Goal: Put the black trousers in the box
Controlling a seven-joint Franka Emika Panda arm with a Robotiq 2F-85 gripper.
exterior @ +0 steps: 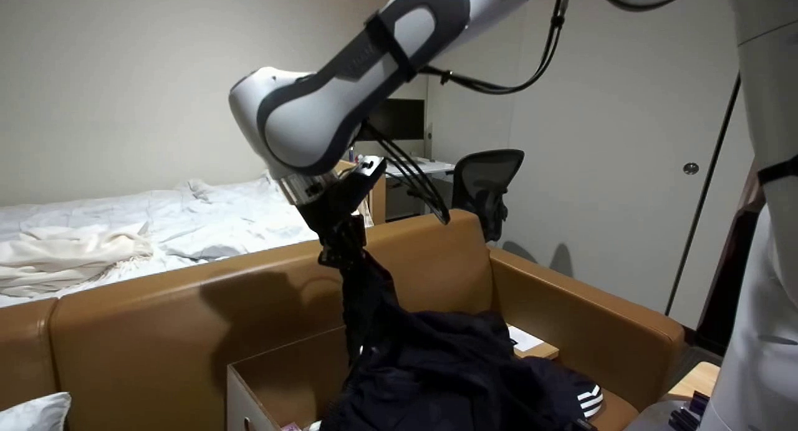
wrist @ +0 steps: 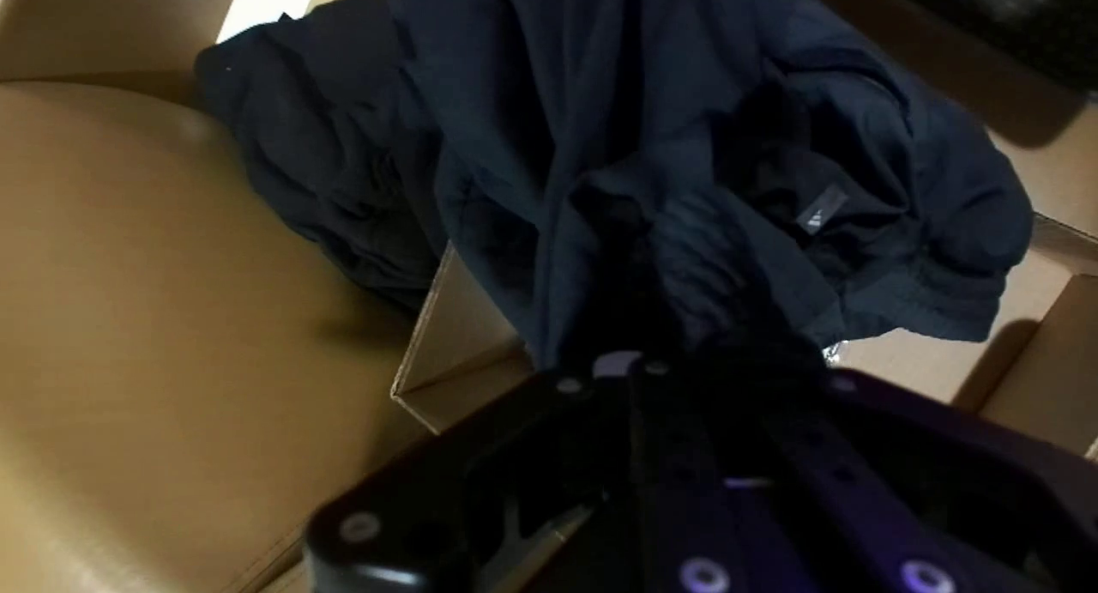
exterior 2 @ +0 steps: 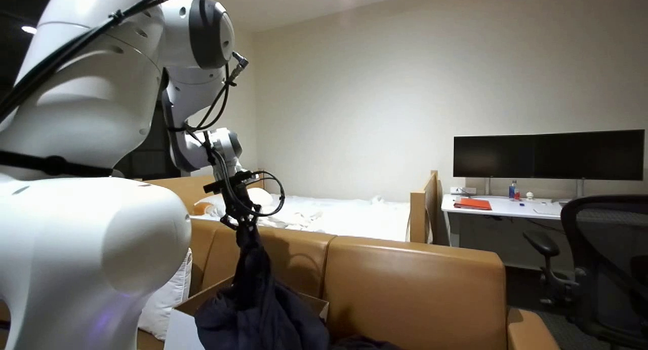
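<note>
My gripper (exterior 2: 246, 222) is clamped on a bunch of the black trousers (wrist: 618, 147), which drape over the box (exterior: 293, 365) and spill past its edge toward the sofa (exterior: 436, 269) corner by the armrest (exterior: 580, 331). Now I want that loose rest lifted over the edge before I let go, low. The arm (exterior: 386, 63) slopes down, gripper pointing down at a tilt.

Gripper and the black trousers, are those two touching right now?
Touching. In an exterior view, the gripper is closed on a bunched end of the black trousers, and the cloth hangs from it with no gap.
</note>
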